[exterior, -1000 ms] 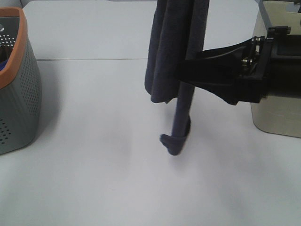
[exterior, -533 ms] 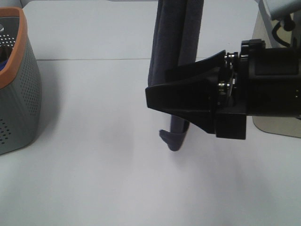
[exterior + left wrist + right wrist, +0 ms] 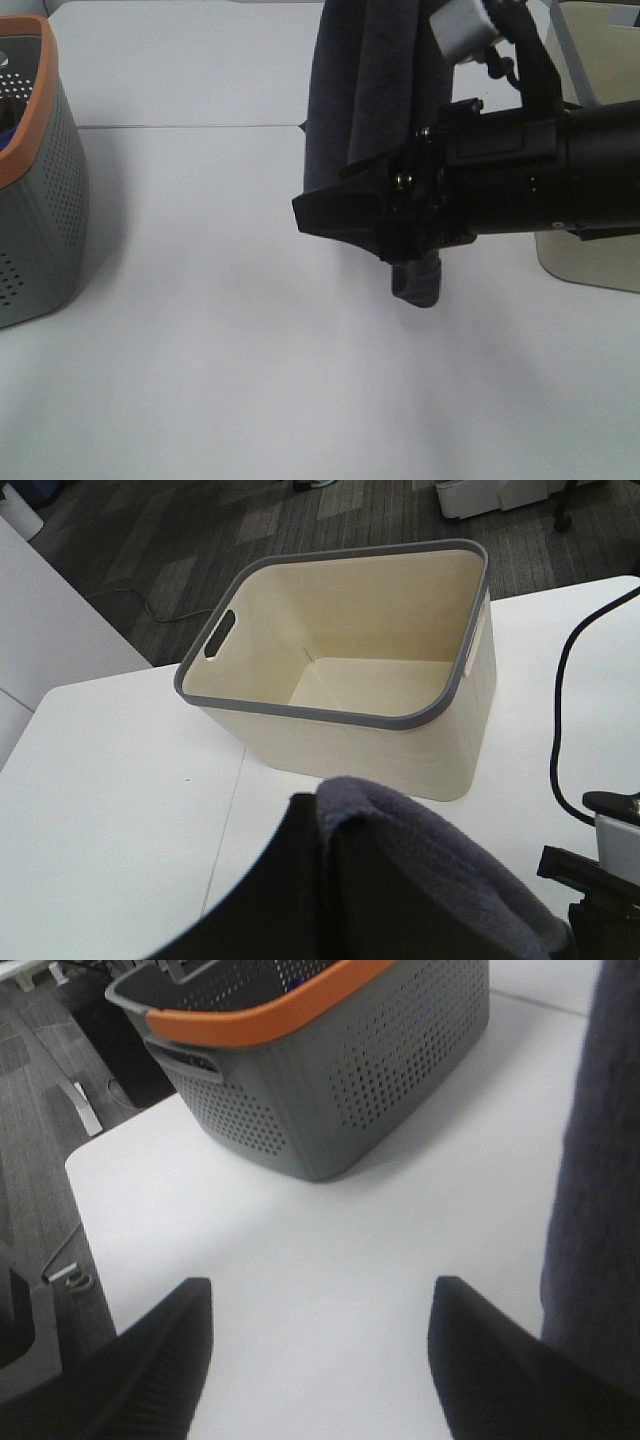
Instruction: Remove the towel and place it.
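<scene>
**Item count.** 1 towel (image 3: pixel 365 90), 2 baskets, 2 sets of jaws, 1 desk (image 3: pixel 200 360).

**Towel.** Dark navy-grey terry cloth with a soft nap, gathered into long vertical folds. It hangs in the air over the middle of the desk, between the 2 baskets. Its top runs past the upper edge of the exterior high view. Its lower tip shows beneath the right arm (image 3: pixel 520 190). Whether that tip touches the desk cannot be told.

**Baskets.** 1 grey perforated basket (image 3: pixel 45 200) with an orange rim stands at the left of the desk. 1 cream basket (image 3: pixel 590 255) with a grey rim stands at the right. Both are upright.

**Left jaws.** Closed on the towel's top fold.

**Right jaws.** Spread wide, holding nothing. Bare desk lies between the 2 fingers (image 3: pixel 150 1360). The towel hangs just beside 1 finger, outside the gap.

**View differences.**
- Only the left wrist view shows the left jaws, the cream basket's inside floor and 1 handle slot.
- Only the right wrist view shows the gap between the right fingers.
- The exterior high view shows the right arm side-on, covering the towel's middle.
</scene>
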Robot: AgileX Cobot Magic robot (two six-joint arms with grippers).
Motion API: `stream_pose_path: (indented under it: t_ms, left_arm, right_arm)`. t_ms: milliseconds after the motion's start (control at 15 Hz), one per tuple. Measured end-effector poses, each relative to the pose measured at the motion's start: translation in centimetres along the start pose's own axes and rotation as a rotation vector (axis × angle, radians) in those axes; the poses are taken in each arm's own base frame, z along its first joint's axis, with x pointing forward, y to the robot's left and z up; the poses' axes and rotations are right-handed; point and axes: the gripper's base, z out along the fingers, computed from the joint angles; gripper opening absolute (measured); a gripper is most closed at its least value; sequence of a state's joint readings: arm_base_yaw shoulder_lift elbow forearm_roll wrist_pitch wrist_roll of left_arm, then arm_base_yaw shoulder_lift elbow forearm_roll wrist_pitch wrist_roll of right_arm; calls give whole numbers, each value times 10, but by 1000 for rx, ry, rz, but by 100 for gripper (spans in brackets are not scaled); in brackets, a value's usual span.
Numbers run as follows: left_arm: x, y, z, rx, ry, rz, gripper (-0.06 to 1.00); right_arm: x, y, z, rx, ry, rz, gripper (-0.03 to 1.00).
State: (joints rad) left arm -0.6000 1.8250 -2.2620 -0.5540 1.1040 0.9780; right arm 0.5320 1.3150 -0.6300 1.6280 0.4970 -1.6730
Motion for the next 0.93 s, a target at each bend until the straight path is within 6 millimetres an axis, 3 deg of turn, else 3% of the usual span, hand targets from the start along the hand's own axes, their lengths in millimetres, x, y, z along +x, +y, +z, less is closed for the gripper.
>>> stream_pose_path:
  t_ms: [267, 533, 933]
  left_arm:
    - [2, -1, 0, 7, 21, 4, 0]
    - [2, -1, 0, 12, 24, 4, 0]
    - [3, -2, 0, 19, 29, 3, 0]
  right_arm:
    - [6, -8, -1, 87, 76, -10, 61]
    - [-14, -10, -2, 115, 14, -19, 61]
    - [-17, -24, -5, 268, 8, -84, 61]
